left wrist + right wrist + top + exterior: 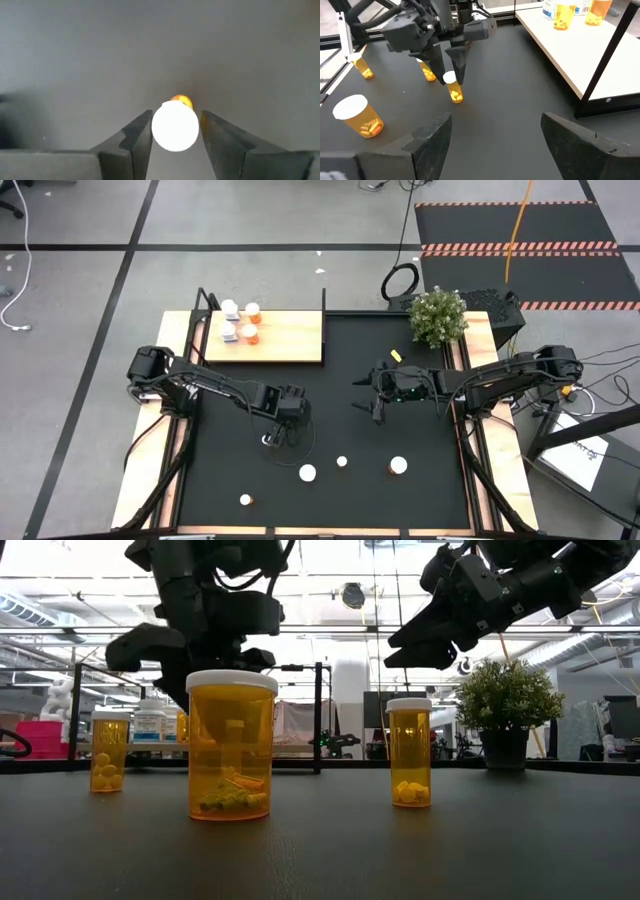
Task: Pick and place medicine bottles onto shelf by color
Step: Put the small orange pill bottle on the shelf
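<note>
A small orange medicine bottle (454,90) with a white cap (175,126) stands upright on the black mat (400,420). My left gripper (275,437) points down over it, one finger close on each side of the cap, a sliver of gap showing at one. My right gripper (365,395) hangs open above the mat's middle, holding nothing. Several more bottles stand on the mat near its front edge, among them a wide one (360,117). The light-wood shelf (295,340) at the far left carries several bottles (240,325). My left gripper comes at the bottle's white cap (175,126) from above, pointing steeply down, a finger (137,137) on each side of it. I cannot tell whether the fingers touch the cap. The bottle stands upright with its base on the mat.
A potted plant (437,315) stands at the mat's far right corner. Thin black posts (612,40) rise at the shelf's edges. Other bottles (307,473) (398,466) (245,500) stand toward the near edge. Bare mat lies between the two grippers.
</note>
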{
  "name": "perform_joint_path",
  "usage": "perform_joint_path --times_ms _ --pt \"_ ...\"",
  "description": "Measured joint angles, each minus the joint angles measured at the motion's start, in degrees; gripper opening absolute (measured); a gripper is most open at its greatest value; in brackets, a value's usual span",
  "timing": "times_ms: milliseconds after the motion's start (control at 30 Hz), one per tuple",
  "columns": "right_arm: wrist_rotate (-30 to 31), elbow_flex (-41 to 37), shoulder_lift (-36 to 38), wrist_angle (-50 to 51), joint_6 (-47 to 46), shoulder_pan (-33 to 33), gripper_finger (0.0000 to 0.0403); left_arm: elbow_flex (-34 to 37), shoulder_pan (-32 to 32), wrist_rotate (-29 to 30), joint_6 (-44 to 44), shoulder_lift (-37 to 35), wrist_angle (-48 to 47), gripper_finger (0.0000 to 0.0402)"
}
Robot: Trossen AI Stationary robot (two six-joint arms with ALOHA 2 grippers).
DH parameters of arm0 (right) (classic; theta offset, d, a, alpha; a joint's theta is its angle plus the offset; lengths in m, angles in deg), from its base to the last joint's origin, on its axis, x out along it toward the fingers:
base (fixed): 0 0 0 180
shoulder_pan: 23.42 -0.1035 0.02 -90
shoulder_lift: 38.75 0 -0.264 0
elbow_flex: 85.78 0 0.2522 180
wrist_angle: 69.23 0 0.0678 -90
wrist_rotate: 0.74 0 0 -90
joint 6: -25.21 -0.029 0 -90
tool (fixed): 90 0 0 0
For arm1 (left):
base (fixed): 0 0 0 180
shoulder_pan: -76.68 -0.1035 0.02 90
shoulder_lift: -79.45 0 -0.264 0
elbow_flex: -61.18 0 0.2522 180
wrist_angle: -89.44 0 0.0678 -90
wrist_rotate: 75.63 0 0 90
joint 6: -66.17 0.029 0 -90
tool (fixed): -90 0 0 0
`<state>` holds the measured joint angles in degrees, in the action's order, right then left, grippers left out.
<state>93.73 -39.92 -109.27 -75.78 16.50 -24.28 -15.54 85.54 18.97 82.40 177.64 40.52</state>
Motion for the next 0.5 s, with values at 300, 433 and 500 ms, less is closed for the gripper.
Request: perform_joint_path --times_ms 300,433,500 --pt "0.0 0.0 0.0 0.0 0.2 0.0 0.0302 0.0 0.0 0.0 0.0 -0.2 0.3 0.013" --pt "0.0 0.0 0.0 0.0 0.2 0.0 0.0302 0.0 0.0 0.0 0.0 -0.2 0.3 0.0124" --pt "0.0 0.0 0.0 0.0 0.2 0.0 0.0302 0.0 0.0 0.0 0.0 -0.2 0.2 0.0126"
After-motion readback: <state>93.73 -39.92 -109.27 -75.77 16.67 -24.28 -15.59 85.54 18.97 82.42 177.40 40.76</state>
